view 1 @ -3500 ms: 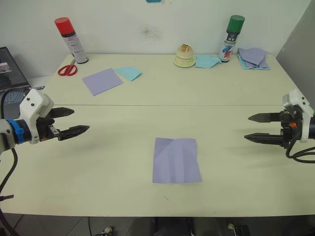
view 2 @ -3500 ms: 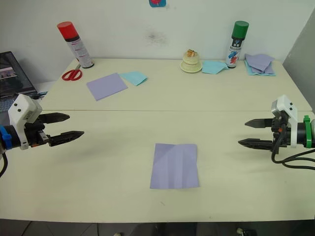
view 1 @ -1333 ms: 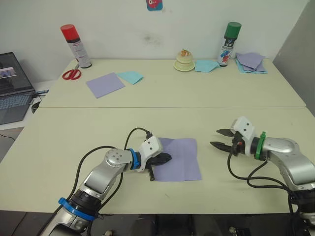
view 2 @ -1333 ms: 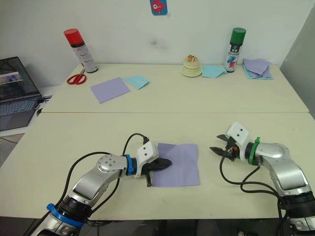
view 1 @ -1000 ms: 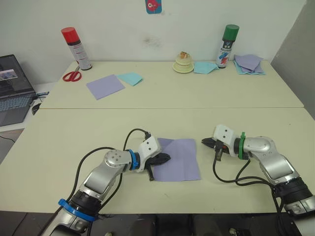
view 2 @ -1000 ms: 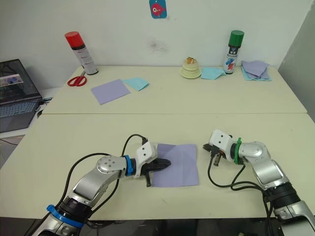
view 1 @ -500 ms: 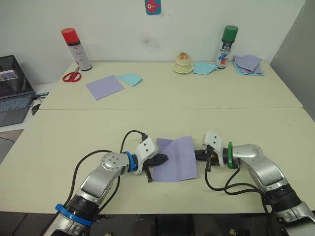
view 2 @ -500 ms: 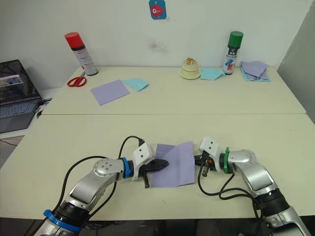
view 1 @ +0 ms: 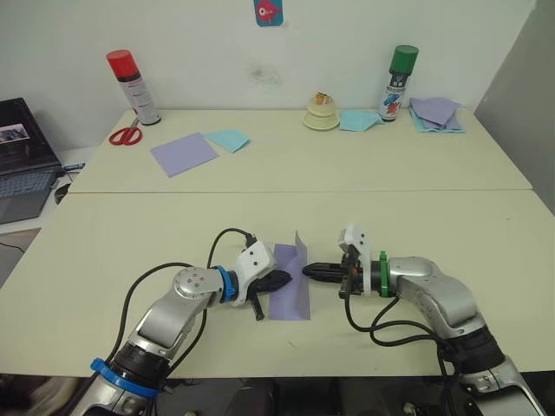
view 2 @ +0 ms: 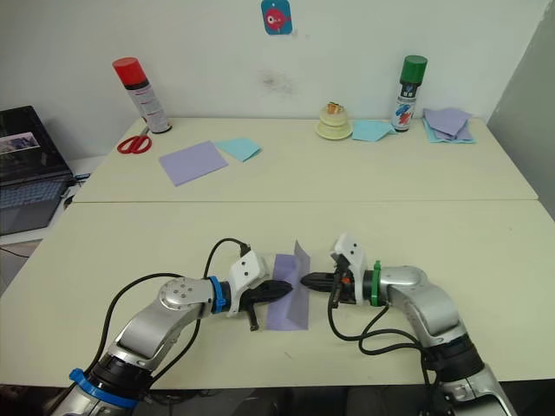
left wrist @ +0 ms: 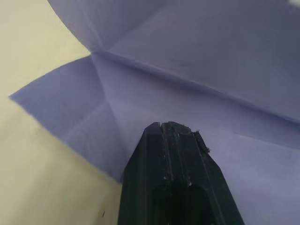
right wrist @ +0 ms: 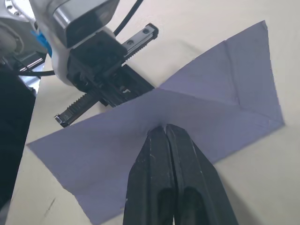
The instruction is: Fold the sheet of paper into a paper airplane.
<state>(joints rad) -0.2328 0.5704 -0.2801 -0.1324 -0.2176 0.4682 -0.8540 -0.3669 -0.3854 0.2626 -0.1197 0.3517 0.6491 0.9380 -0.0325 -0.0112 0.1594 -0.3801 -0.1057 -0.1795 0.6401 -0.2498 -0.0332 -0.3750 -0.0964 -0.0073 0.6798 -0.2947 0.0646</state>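
Thin matt creased sheet of paper (view 1: 290,282) on a smooth, matt cream table (view 1: 434,234).

Cream table (view 1: 434,217) against a white wall (view 1: 329,35); laptop (view 1: 17,165) at its left

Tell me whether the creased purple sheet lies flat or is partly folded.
Partly folded: the sheet of paper has its right half standing up against the right end effector.

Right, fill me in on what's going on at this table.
The robot is folding a sheet of paper near the table's front edge. The left pincer, shut, presses on the paper's left half. The right pincer, also shut, pushes against the right half, which stands raised along a crease. No airplane shape yet.
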